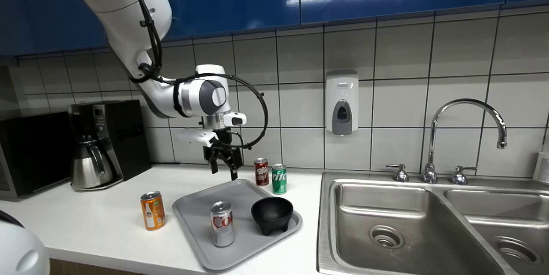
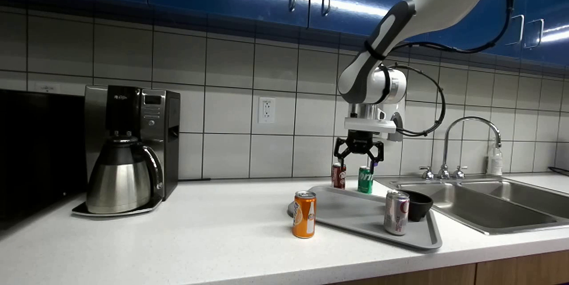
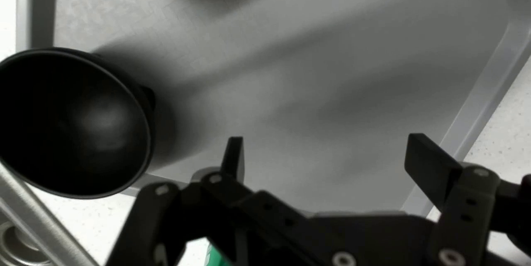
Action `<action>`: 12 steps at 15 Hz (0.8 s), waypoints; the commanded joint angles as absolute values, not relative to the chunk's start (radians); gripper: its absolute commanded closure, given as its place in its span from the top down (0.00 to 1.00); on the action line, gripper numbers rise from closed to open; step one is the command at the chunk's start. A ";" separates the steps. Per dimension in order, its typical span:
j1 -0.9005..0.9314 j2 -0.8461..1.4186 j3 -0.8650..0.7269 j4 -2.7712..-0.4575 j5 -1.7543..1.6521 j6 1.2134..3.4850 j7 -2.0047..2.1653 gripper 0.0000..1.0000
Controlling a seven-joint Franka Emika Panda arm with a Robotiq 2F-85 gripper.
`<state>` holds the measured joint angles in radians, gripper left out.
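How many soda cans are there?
4: a silver can on the tray, an orange can on the counter, and a red can and green can between tray and wall.

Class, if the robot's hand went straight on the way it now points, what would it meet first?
Probably the gray tray: the open hand points down, and in the wrist view bare tray shows beneath it, with the black bowl off to one side. Exact depth is hard to judge.

The gripper (image 1: pixel 224 173) hangs, jaws parted, above the far end of the tray (image 1: pixel 195 208), which bears a silver can (image 1: pixel 222 225) and, to its right, a bowl (image 1: pixel 272 216).
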<state>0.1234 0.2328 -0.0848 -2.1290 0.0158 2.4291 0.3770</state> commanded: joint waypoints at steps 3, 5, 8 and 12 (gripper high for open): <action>0.099 0.145 -0.063 -2.233 0.003 2.442 0.370 1.00; 0.097 0.125 -0.063 -2.264 0.004 2.442 0.371 1.00; 0.093 0.109 -0.064 -2.295 0.002 2.433 0.381 1.00; 0.079 0.104 -0.071 -2.322 -0.002 2.431 0.394 1.00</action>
